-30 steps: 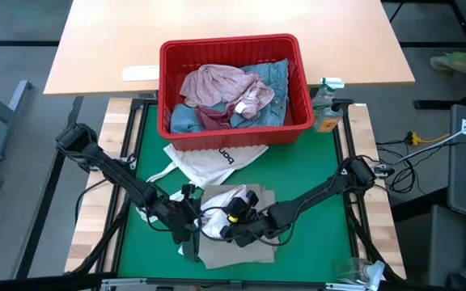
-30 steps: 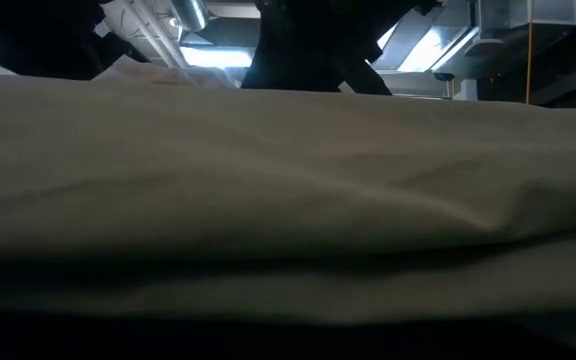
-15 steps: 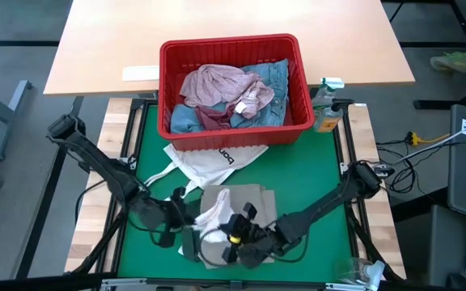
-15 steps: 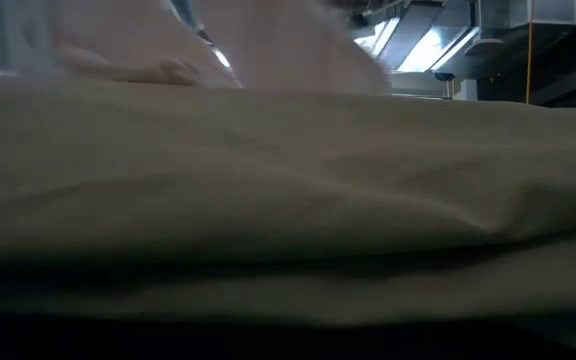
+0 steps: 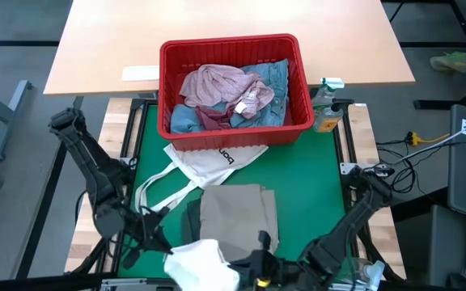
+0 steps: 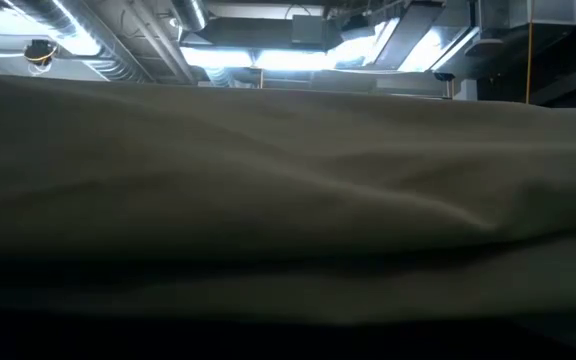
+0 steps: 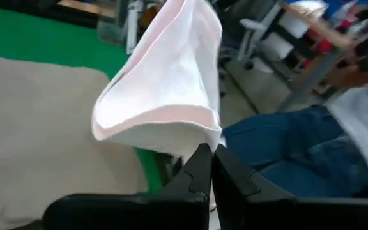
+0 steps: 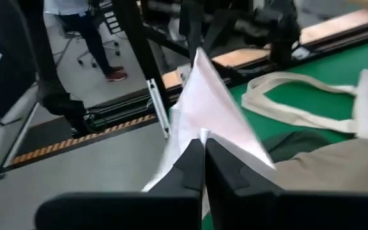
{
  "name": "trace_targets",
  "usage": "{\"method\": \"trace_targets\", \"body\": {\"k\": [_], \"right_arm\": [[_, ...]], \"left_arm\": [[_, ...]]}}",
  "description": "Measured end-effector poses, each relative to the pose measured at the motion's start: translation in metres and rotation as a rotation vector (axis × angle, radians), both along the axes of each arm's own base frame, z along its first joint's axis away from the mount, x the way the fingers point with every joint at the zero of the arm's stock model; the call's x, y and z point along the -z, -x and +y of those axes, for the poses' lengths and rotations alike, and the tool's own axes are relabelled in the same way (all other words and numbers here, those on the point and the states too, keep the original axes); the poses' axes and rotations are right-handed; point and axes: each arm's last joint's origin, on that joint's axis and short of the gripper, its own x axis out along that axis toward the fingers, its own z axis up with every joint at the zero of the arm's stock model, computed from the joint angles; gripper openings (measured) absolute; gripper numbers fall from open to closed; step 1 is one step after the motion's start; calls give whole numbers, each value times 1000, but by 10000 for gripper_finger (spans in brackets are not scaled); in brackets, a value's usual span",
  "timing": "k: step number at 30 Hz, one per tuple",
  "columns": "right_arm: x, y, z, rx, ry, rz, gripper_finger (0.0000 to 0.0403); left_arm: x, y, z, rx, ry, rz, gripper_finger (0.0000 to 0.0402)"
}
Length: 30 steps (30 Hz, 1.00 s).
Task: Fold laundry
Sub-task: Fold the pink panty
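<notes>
A small white garment with a pale pink hem (image 5: 202, 260) hangs over the table's near edge between my two grippers. My left gripper (image 5: 162, 252) is shut on its left end and my right gripper (image 5: 251, 262) on its right end. The garment (image 7: 165, 96) spreads out beyond the left fingers, and it (image 8: 217, 112) rises past the right fingers. Folded beige trousers (image 5: 238, 215) lie flat on the green mat, with a dark green top (image 5: 190, 218) showing from under their left edge. In the low view the beige cloth (image 6: 288, 200) fills most of the picture. My left gripper pinches a corner of the white garment at its pink-edged hem (image 7: 215, 137) between its two shut fingers. The cloth fans out beyond the fingertips, lifted clear of the table. My right gripper pinches the garment's other end (image 8: 202, 135) between its shut fingers, coming at it nearly level. The cloth stands out past the fingertips, clear of the mat.
A white tote bag (image 5: 210, 160) lies on the mat behind the trousers. The red basket (image 5: 302, 81) at the far edge holds a pink top (image 5: 217, 85) and blue denim (image 5: 275, 77). A spray bottle (image 5: 328, 109) stands to its right. A person in jeans (image 7: 299, 153) stands beyond the table's near edge.
Both grippers have moved up and toward the table's near edge, the left one also leftward. They carry the white garment off the folded beige trousers. It was bunched on the trousers; now it hangs clear between them at the near edge. The trousers have stayed put.
</notes>
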Motion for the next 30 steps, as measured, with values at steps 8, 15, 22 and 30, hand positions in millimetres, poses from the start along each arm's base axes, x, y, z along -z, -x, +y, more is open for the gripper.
{"method": "trace_targets", "body": {"k": [8,15,22,30], "right_arm": [[26,11,-8,127,27,147,2],[63,14,-37,318,44,337,4],[78,17,-67,456,127,478,4],[77,23,-80,497,206,549,5]], "left_arm": [[26,-7,-6,-125,-143,61,2],[53,-15,13,-323,-281,235,2],[61,-24,41,-491,-383,317,2],[64,-28,53,-498,-438,373,2]]}}
